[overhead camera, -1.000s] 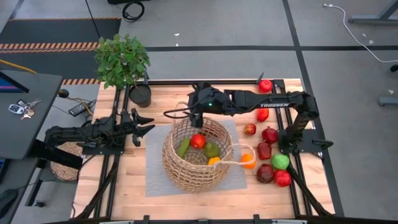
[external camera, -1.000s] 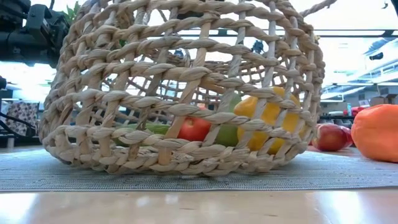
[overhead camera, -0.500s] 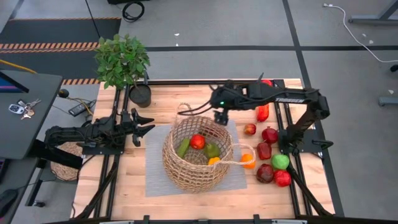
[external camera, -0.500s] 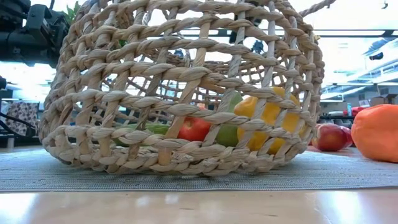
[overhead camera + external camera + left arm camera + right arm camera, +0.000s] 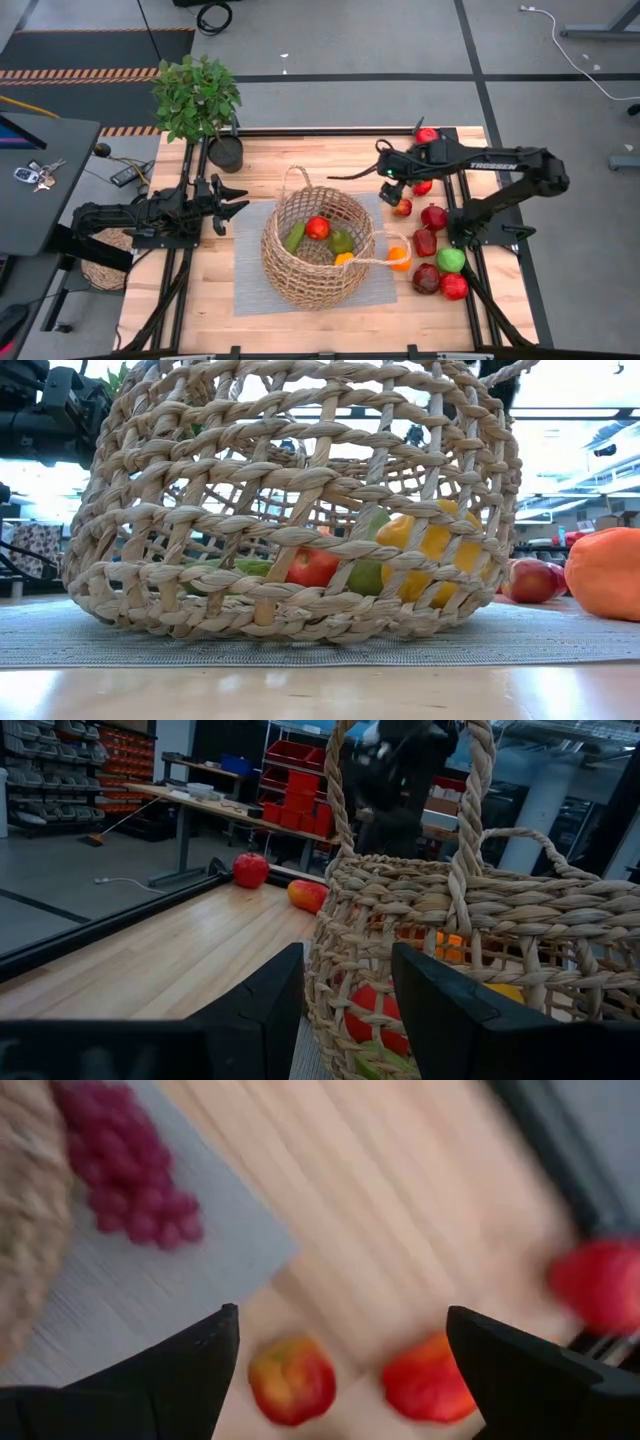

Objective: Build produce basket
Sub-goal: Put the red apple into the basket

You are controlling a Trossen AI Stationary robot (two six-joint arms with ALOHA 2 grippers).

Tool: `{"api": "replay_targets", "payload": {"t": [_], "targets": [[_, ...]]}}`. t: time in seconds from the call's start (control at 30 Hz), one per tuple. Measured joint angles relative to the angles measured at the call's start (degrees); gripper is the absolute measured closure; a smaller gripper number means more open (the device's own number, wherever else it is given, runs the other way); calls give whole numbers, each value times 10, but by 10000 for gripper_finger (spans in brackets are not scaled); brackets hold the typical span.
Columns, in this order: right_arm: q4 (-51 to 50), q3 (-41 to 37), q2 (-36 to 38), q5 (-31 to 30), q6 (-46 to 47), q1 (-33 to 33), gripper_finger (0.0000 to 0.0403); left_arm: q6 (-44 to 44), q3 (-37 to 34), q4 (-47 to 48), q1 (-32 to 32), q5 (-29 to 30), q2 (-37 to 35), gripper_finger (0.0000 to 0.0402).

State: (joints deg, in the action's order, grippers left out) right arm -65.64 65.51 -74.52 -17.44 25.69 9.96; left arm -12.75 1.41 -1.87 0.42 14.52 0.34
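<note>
Four fruits fill the basket (image 5: 318, 250) (left fingers (image 5: 240, 200) partly open, right fingers (image 5: 392, 190) spread, empty).

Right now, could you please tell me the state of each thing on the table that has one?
Round tan wicker basket: upright, partly filled.
Red apple: inside the basket.
Orange fruit: outside, beside the basket.
Right gripper: open, empty, above a red-yellow apple.
Left gripper: partly open, empty, waiting left of the basket.

Tan open-weave basket (image 5: 318, 250); red, green, yellow, orange produce (image 5: 318, 228); grey mat (image 5: 252, 285).
</note>
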Motion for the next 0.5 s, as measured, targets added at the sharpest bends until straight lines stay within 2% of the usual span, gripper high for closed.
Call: {"api": "replay_targets", "payload": {"t": [0.23,0.5], "targets": [[70,-135,21,107,43,29,7,0,0,0,0,0,0,241],[97,-196,16,122,63,37,5,0,0,0,0,0,0,241]]}}
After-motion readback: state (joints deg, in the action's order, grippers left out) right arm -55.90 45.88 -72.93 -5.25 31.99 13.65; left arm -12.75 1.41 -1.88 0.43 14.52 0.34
